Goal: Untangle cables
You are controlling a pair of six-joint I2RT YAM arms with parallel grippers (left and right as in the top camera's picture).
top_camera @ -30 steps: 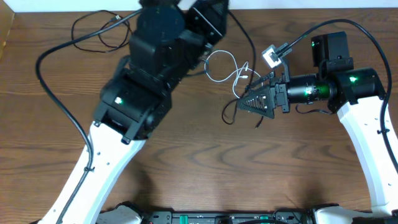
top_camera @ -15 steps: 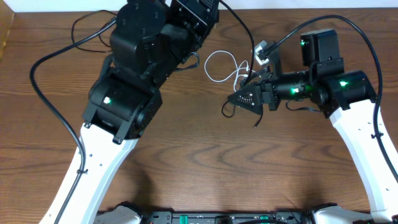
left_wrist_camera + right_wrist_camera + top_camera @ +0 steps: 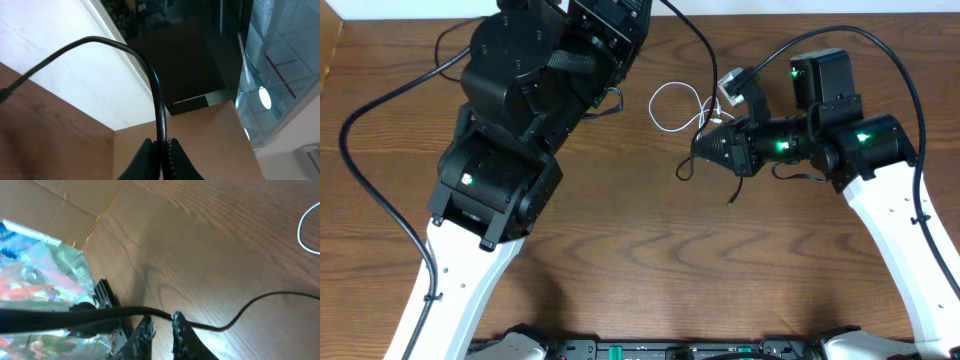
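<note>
My left gripper [image 3: 161, 146] is shut on a black cable [image 3: 158, 95] that rises from the jaws and arcs off to the left. It points sideways, roughly level. Seen from overhead, that arm's wrist [image 3: 610, 25] sits at the top edge, and the black cable [image 3: 708, 50] curves down from it toward the tangle. My right gripper [image 3: 703, 146] lies just right of the white cable's loop [image 3: 670, 105]. Its jaws [image 3: 162, 322] are nearly together, with a black cable [image 3: 220, 326] pinched across their tips. A loose black end [image 3: 732, 198] trails below.
A white plug [image 3: 732, 85] sits above the right gripper. Another thin black loop [image 3: 450, 45] lies at the back left. Thick arm wiring [image 3: 365, 170] sweeps across the left side. A cardboard box [image 3: 50, 200] stands past the table edge.
The right gripper's jaws have closed from wide open onto the black cable, and it has shifted a little left and back. The left arm has swung leftward, drawing its cable along.
</note>
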